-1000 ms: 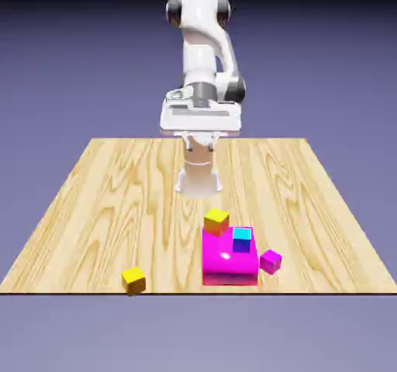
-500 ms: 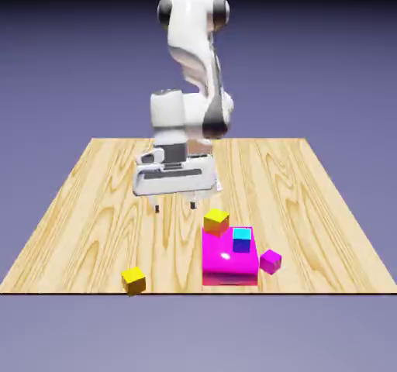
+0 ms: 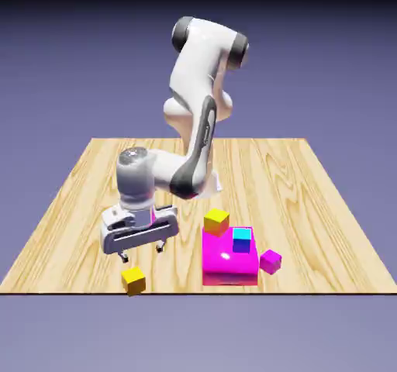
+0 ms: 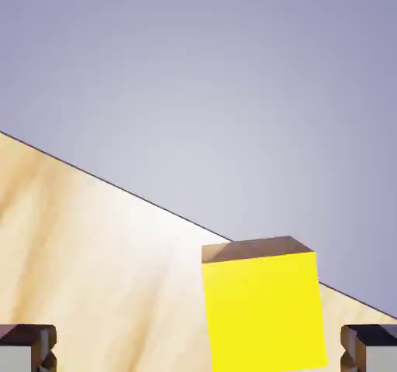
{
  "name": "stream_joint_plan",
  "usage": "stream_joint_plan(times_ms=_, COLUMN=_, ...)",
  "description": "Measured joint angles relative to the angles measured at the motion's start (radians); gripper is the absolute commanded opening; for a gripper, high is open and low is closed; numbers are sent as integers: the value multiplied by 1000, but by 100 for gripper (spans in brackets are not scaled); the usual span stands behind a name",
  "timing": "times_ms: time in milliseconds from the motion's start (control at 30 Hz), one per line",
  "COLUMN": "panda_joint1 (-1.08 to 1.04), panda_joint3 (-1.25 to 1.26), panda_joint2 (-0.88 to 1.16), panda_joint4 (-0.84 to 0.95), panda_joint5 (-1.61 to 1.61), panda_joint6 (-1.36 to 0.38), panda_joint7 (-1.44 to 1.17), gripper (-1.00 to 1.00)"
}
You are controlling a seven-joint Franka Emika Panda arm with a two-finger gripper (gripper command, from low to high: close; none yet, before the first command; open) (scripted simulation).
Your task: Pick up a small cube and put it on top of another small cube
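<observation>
One small cube (image 3: 133, 280) with a yellow top and orange sides lies near the table's front edge at the exterior view's left. The other small cube (image 3: 216, 222) rests on the back corner of the big magenta block (image 3: 229, 262). My gripper (image 3: 142, 253) hangs open just above and behind the front cube, fingers pointing down and apart from it. In the hand view that cube (image 4: 264, 308) fills the lower right, lying between the two fingertips (image 4: 27, 347) and closer to the right one, with the table edge right behind it.
A blue-and-cyan cube (image 3: 242, 239) sits on top of the magenta block. A small magenta cube (image 3: 270, 261) lies beside the block at the exterior view's right. The wooden table (image 3: 93, 200) ends just in front of the cubes.
The arm has swung from the table's middle toward the front left and dropped low over the front yellow cube. The jaws widened. No cube has moved.
</observation>
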Motion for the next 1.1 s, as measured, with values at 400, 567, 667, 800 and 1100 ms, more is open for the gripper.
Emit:
stream_joint_plan(times_ms=400, panda_joint1=5, panda_joint3=-16, panda_joint2=93, panda_joint4=46, panda_joint5=58, panda_joint6=-14, panda_joint7=-81, gripper=-100)
stream_joint_plan(times_ms=567, panda_joint1=59, panda_joint3=56, panda_joint2=-88, panda_joint4=-26, panda_joint5=-128, panda_joint6=-60, panda_joint7=-21, gripper=-100)
stream_joint_plan(times_ms=667, panda_joint1=83, panda_joint3=126, panda_joint2=-197, panda_joint4=-72, panda_joint5=-243, panda_joint6=-77, panda_joint7=10, gripper=-100)
stream_joint_plan(times_ms=800, panda_joint1=114, panda_joint3=220, panda_joint2=-342, panda_joint4=-134, panda_joint5=-396, panda_joint6=-101, panda_joint7=52, gripper=-100)
stream_joint_plan(times_ms=1100, panda_joint1=165, panda_joint3=389, panda_joint2=-602, panda_joint4=-244, panda_joint5=-671, panda_joint6=-143, panda_joint7=127, gripper=-100)
